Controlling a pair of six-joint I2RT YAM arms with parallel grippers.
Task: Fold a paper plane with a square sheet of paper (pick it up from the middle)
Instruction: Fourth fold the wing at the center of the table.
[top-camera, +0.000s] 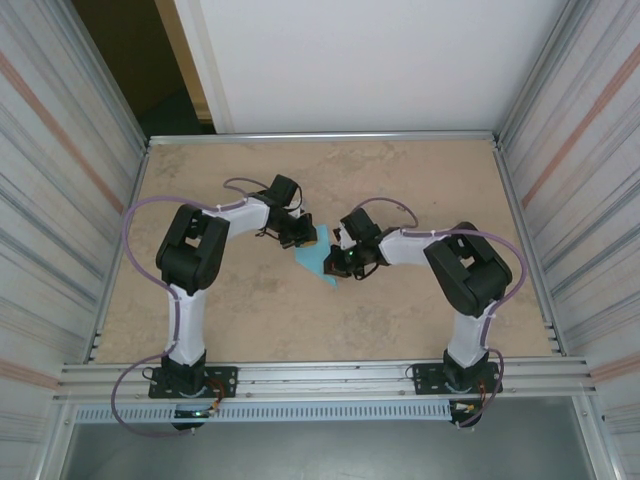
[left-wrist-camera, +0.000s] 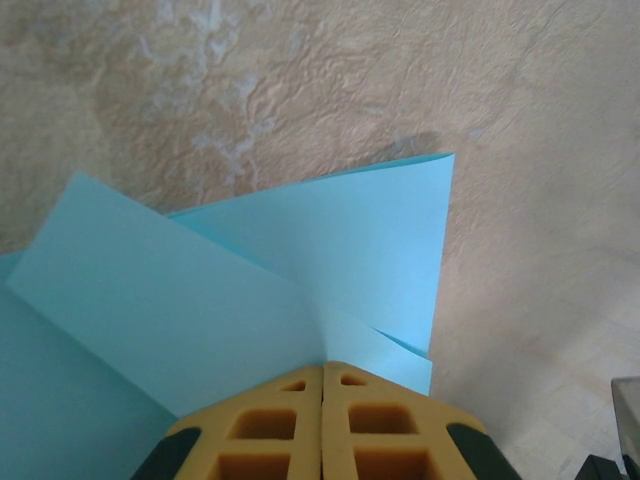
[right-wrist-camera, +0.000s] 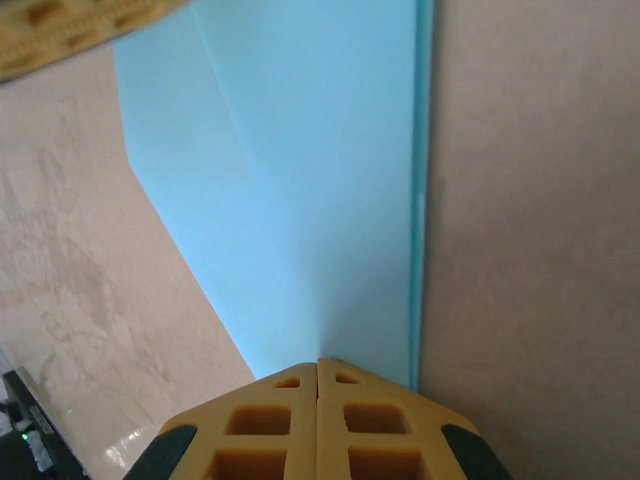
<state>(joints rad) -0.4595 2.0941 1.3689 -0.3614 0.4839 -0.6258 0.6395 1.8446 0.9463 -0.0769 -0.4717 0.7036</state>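
Closest to us in the right wrist view, the right gripper (right-wrist-camera: 318, 362) has its jaws pressed together with the sheet of paper (right-wrist-camera: 300, 180) meeting them right at the tips, so we judge it is pinching that near end. From there the light-blue sheet runs straight away from the fingers, its long folded edge just to their right. In the left wrist view the left gripper (left-wrist-camera: 322, 368) is likewise closed tight on a layered corner, one flap angling off to the left and another spreading ahead. From above, the paper sits between the two grippers near the middle of the table (top-camera: 420, 180), well out from the arm bases, its long axis slanting from the left gripper toward a point beside the right one. Both arms are on it, so we think the coming crease depends on the left one holding still while the right one moves along the fold, or the thin sheet may twist.
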